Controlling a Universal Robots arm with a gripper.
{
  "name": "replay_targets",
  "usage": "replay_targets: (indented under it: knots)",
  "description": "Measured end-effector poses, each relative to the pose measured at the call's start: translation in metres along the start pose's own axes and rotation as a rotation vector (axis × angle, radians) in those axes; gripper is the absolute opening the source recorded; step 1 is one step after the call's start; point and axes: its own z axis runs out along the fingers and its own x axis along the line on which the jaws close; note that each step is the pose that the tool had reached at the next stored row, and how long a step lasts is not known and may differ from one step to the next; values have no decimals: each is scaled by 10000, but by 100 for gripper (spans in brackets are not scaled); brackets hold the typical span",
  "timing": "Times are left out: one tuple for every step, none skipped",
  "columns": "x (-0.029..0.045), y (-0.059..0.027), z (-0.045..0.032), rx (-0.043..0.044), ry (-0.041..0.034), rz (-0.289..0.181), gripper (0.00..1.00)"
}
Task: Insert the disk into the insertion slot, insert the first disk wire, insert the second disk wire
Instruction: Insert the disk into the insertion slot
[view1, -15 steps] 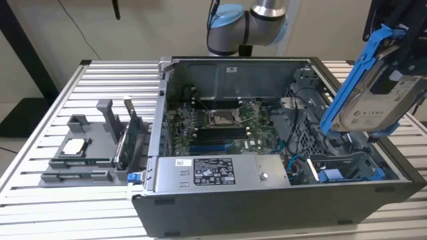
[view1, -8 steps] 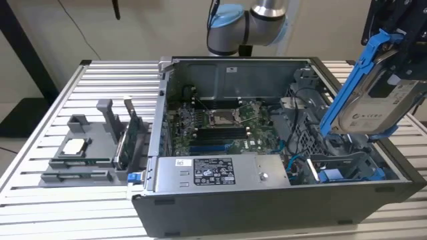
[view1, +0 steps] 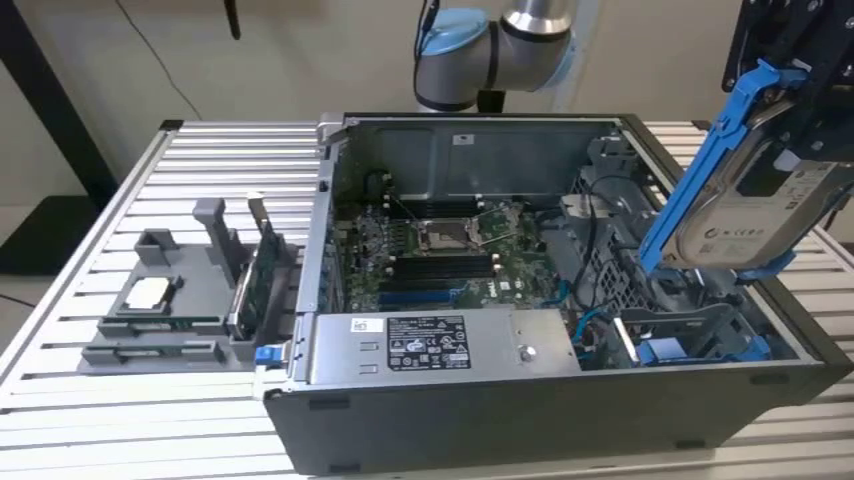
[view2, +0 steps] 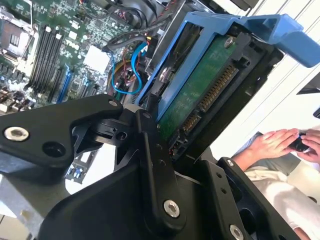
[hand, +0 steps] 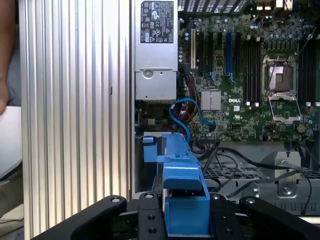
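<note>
Table (view1: 80, 400): slatted top, with a bare strip along the exterior view's left edge.
Parts holder (view1: 167, 300): grey, just beside the case wall.
Case (view1: 507, 420): lid off, board exposed.
Drive bay (view1: 694, 340): at the case's right end, with open room above.
Disk (view1: 747, 220): tilted, in the air over the bay.
Gripper (view1: 794, 130): clamped on the disk's upper part.

A robotics lab is indicated. An opened computer case (view1: 534, 425) is set on a slatted aluminium table (view1: 80, 420), a robot arm (view1: 494, 45) mounted behind.
</note>
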Motion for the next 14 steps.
replay_targets:
  knots:
    - [0, 0, 1, 0, 0, 0, 33]
    - [0, 0, 0, 0, 2, 1, 33]
    - [0, 0, 1, 0, 2, 3, 33]
    - [0, 0, 1, 0, 1, 3, 33]
    - [0, 0, 3, 0, 2, 3, 33]
    - [0, 0, 6, 0, 1, 3, 33]
    - [0, 0, 10, 0, 2, 4, 33]
    - [0, -1, 15, 0, 4, 3, 33]
    - [0, -1, 22, 0, 4, 4, 33]
    - [0, -1, 29, 0, 4, 4, 33]
    - [0, -2, 36, 0, 5, 5, 33]
    - [0, -2, 45, 0, 6, 6, 33]
    - [0, -2, 53, 0, 6, 6, 33]
    - [0, -3, 63, 0, 5, 6, 33]
